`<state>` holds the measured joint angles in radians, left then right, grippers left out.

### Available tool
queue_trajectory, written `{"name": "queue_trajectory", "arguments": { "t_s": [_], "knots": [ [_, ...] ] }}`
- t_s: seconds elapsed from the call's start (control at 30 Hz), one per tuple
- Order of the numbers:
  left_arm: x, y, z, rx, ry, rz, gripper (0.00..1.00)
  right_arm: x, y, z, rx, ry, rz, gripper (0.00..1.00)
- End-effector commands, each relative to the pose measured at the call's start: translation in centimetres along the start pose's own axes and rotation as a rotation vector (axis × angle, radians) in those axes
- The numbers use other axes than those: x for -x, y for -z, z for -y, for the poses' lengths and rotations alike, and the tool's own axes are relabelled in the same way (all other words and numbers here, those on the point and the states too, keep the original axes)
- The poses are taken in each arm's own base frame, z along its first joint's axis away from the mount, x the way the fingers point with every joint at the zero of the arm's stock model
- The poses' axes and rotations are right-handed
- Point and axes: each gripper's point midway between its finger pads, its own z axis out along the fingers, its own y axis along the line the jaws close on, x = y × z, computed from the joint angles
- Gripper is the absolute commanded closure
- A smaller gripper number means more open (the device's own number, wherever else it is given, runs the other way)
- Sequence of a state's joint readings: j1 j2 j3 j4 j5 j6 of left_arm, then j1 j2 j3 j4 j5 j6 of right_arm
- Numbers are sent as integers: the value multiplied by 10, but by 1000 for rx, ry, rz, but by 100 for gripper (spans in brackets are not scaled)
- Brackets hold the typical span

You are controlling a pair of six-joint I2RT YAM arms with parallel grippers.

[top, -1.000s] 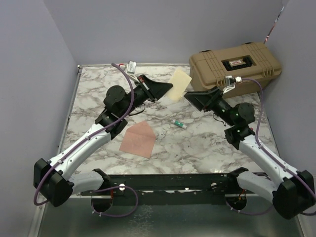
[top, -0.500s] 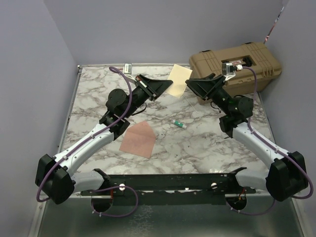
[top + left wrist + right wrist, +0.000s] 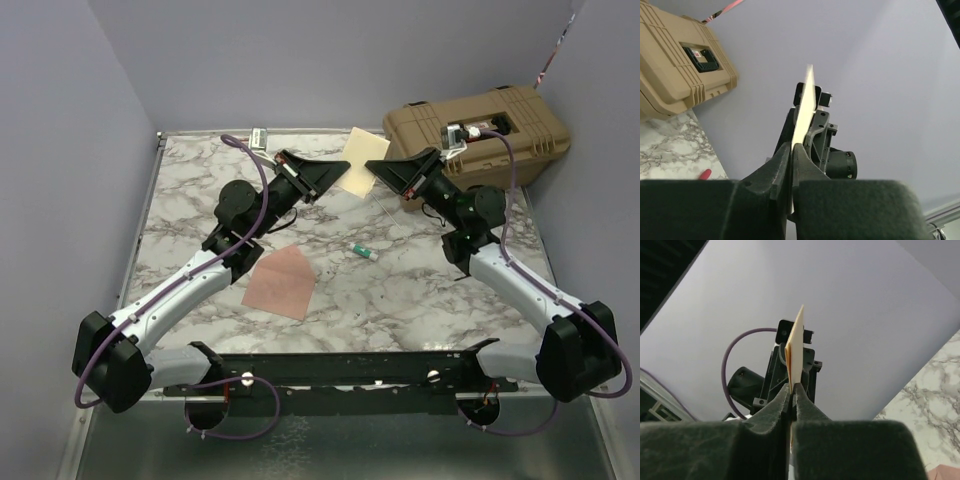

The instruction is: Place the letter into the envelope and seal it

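Letter (image 3: 362, 150) aloft, long axis toward back wall (image 3: 330, 60), left tool (image 3: 345, 178), right tool (image 3: 372, 168) pinching opposite edges

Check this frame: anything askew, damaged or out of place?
Nothing is spilled or damaged. One oddity: the left gripper and right gripper both pinch the letter, holding it in mid-air at the back. The envelope lies apart from it, skewed on the table.

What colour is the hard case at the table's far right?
The case is tan; top external view shows it best.
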<state>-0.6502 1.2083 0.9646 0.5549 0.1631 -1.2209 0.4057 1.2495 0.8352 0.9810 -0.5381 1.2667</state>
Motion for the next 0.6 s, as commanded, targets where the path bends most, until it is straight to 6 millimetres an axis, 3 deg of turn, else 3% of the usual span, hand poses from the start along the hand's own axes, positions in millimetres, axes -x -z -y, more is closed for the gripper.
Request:
{"name": "queue_trajectory", "arguments": {
  "t_s": [0.0, 0.1, 0.13, 0.23, 0.37, 0.5, 0.57],
  "knots": [
    [-7, 6, -9, 1, -40, -19, 76, -1, -7, 10, -43, 26, -26, 99],
    [-17, 21, -39, 105, -77, -46, 31, -5, -1, 40, -179, 63, -39, 99],
    [-25, 29, -60, 192, -102, -84, 24, -8, 3, 54, -235, 79, -46, 99],
    [-33, 61, -120, 471, -196, -147, 16, -17, 18, 93, -390, 126, -82, 99],
    [-30, 136, -199, 902, -251, -143, 9, -34, 39, 136, -541, 152, -159, 99],
    [-32, 206, -244, 1211, -228, -110, 3, -52, 56, 164, -636, 144, -232, 99],
    [-39, 231, -259, 1305, -185, -95, 1, -60, 63, 174, -657, 129, -255, 99]
  ]
}}
